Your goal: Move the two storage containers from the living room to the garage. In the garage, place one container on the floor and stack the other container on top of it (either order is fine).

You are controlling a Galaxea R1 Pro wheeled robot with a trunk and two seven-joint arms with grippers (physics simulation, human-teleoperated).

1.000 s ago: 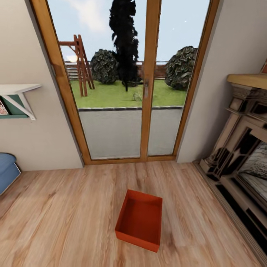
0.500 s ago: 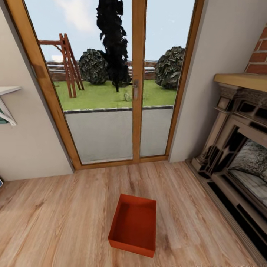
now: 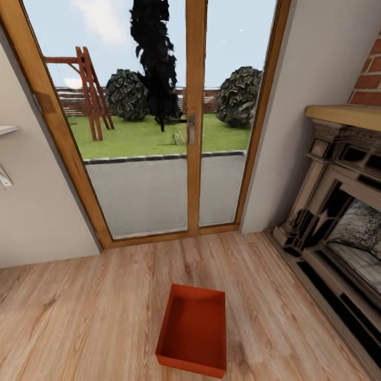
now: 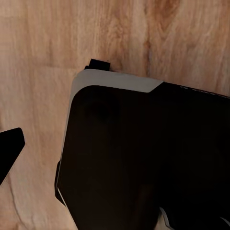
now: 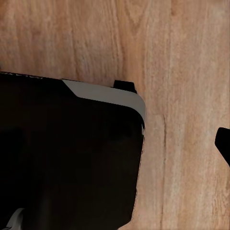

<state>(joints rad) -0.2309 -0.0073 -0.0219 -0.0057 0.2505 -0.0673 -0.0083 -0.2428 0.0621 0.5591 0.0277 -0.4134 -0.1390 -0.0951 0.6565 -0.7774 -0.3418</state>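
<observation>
Your head view holds one red-orange storage container (image 3: 192, 331), open side up, flat on the light wood-plank floor (image 3: 79, 312) of the living room, low in the frame and a little right of centre; its walls are low and straight, its inside bare, its long axis running roughly away from you; it stands well apart from the wood-framed glass doors (image 3: 159, 121) ahead and from the fireplace (image 3: 344, 233) at your right; red brick chimney (image 3: 370, 74) above a wooden mantel (image 3: 344, 115); a white shelf bracket (image 3: 5, 174) on the beige wall at your left; through the glass, a paved strip, lawn, two round bushes, a dark tall tree and a red-brown wooden frame; your left wrist view looks down on plank floor and the robot's black base (image 4: 143, 158) with a pale grey corner edge; a dark tip at that picture's edge, too little to name; your right wrist view gives the same base (image 5: 67, 158) over the same planks, again a dark tip at the edge; left tool and right tool: whether spread or closed, you cannot tell from these pictures.
</observation>
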